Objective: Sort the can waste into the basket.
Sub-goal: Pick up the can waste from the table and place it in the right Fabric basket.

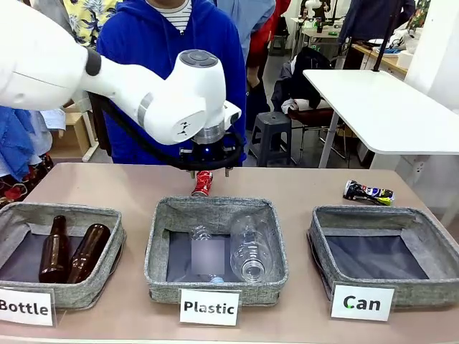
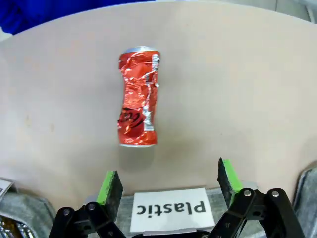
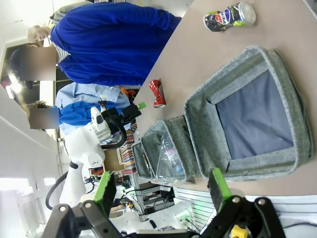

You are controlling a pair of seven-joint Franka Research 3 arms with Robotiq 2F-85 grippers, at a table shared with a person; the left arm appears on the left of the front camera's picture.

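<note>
Beige and smooth, the table (image 1: 301,193) runs across the whole scene, with a person in a blue sweater (image 1: 143,57) standing at its far side. The white left arm (image 1: 165,100) reaches in to the middle of the table.

Three grey fabric baskets stand in a row along the near edge. The Bottle basket (image 1: 64,210) on the left holds two brown bottles (image 1: 55,251). The Plastic basket (image 1: 215,206) in the middle holds clear bottles (image 1: 251,247). The Can basket (image 1: 373,210) on the right shows its dark flat bottom, and a white card (image 1: 362,302) reading "Can" stands at its front.

The left gripper (image 2: 168,176) hangs with its jaws spread and nothing between them. It is above the far rim of the Plastic basket, and the right gripper (image 3: 161,181), likewise released and bare, looks across the Can basket from near its near side.

The red can (image 2: 137,96) lies crushed on the table just beyond the Plastic basket, ahead of the left gripper's green pads (image 2: 112,184) and not touching them. The blue-black can (image 1: 368,192) lies on the table near the Can basket's far rim, outside it.
</note>
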